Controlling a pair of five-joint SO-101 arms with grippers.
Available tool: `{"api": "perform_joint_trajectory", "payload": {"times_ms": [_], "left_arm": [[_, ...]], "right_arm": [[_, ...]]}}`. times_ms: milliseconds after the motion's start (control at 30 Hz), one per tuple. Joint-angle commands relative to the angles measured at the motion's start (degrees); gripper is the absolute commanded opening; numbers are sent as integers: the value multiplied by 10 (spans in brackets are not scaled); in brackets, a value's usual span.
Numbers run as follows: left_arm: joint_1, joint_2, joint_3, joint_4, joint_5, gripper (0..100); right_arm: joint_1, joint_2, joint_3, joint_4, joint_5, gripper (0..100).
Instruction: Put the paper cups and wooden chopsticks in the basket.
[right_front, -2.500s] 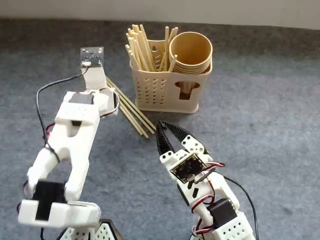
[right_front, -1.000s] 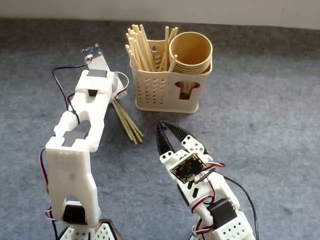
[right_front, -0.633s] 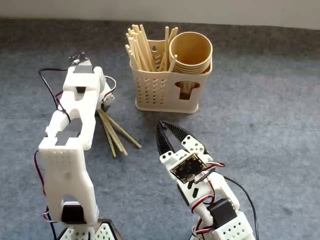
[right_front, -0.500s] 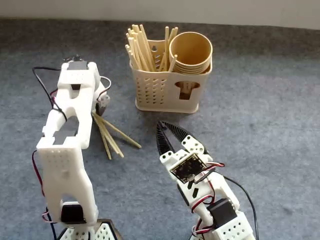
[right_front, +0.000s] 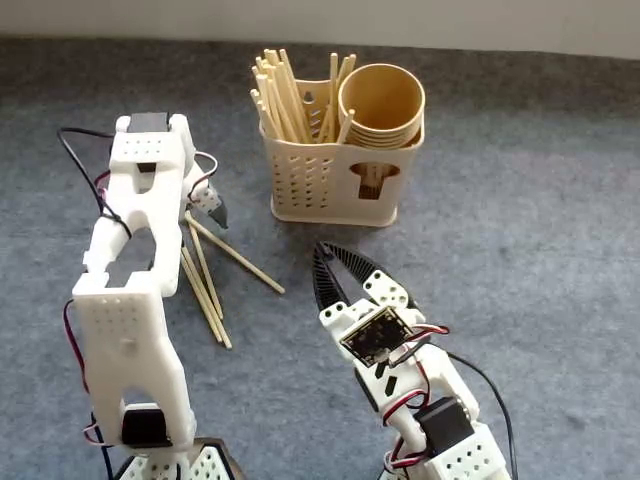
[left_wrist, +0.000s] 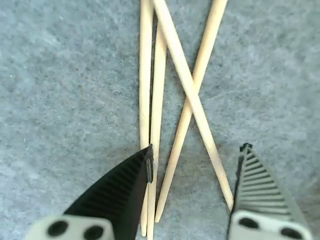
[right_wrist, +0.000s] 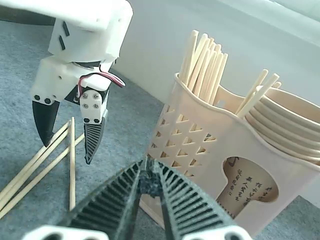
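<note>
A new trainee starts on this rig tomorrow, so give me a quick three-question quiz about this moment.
1. True or false: the paper cups already sit in the basket.
2. The loose chopsticks lie: A) on the carpet, B) inside a cup, C) across the basket rim.
3. Fill in: the jaws of the left gripper are ___; those of the right gripper are ___.
Key: 1 true; 2 A; 3 open, shut.

No text can be read. A few lines of small dark print stand on the tan paper cup (right_wrist: 243, 184), seen through the keyhole-shaped opening in the front wall of the cream perforated plastic basket (right_wrist: 195, 150). The characters are too small to make out.
</note>
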Motion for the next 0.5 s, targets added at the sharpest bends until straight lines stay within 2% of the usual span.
{"api": "perform_joint_trajectory", "payload": {"times_ms": [0,133,367,467], "left_arm": [[-7,-8,-26,5,3,265],[-3,-4,-26,0,3,255],[-1,-1,-21,-60,4,100],[4,28,-16,-95,4,72]], "right_arm": [[3,-5,56,3,6,6],[3,-5,56,3,6,6],[3,-5,56,3,6,6],[3,-5,56,3,6,6]]}}
